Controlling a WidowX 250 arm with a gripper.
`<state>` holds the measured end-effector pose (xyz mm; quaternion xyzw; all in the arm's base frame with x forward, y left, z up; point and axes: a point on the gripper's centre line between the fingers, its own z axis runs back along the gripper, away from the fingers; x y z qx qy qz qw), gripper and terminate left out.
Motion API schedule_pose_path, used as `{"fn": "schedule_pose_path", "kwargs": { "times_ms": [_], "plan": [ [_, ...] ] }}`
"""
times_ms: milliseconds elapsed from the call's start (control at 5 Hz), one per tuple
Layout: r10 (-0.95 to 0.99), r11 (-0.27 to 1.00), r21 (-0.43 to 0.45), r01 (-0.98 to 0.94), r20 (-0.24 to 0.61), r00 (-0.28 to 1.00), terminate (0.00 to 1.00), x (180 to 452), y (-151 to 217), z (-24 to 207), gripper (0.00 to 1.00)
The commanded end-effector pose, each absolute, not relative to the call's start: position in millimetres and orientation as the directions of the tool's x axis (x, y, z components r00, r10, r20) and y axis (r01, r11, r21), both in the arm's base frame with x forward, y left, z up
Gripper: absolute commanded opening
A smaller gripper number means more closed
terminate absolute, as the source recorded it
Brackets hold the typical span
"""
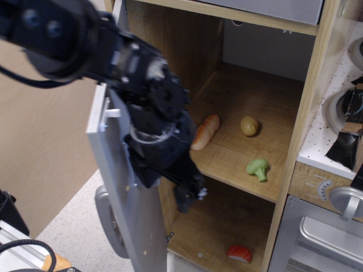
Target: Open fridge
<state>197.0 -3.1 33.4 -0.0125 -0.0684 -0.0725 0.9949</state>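
Note:
The fridge [300,113] is a tall light-wood cabinet and it stands open. Its grey door [122,187] is swung far out to the left, so I see its inner face and edge. The silver bar handle [109,226] shows behind the door's lower edge. My black gripper [163,188] hangs in the door opening against the door's inner face. It is open and holds nothing. One finger [184,199] points down over the lower compartment. The other finger lies close to the door.
On the middle shelf [238,170] lie a toy bread roll [204,131], a potato [249,125] and a broccoli [258,168]. A red toy [239,253] lies on the bottom floor. The grey oven door [317,238] with round knob [346,201] is at the right. A wooden panel [51,147] stands at the left.

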Motion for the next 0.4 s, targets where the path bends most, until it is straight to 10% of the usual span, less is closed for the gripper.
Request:
{"fn": "schedule_pose_path", "kwargs": {
  "times_ms": [0, 200],
  "plan": [
    [-0.146, 0.989, -0.003, 0.149, 0.187, 0.972, 0.00, 201, 24, 46, 1.00],
    [-0.114, 0.993, 0.024, 0.112, 0.178, 0.977, 1.00, 201, 35, 53, 1.00]
  ]
}}
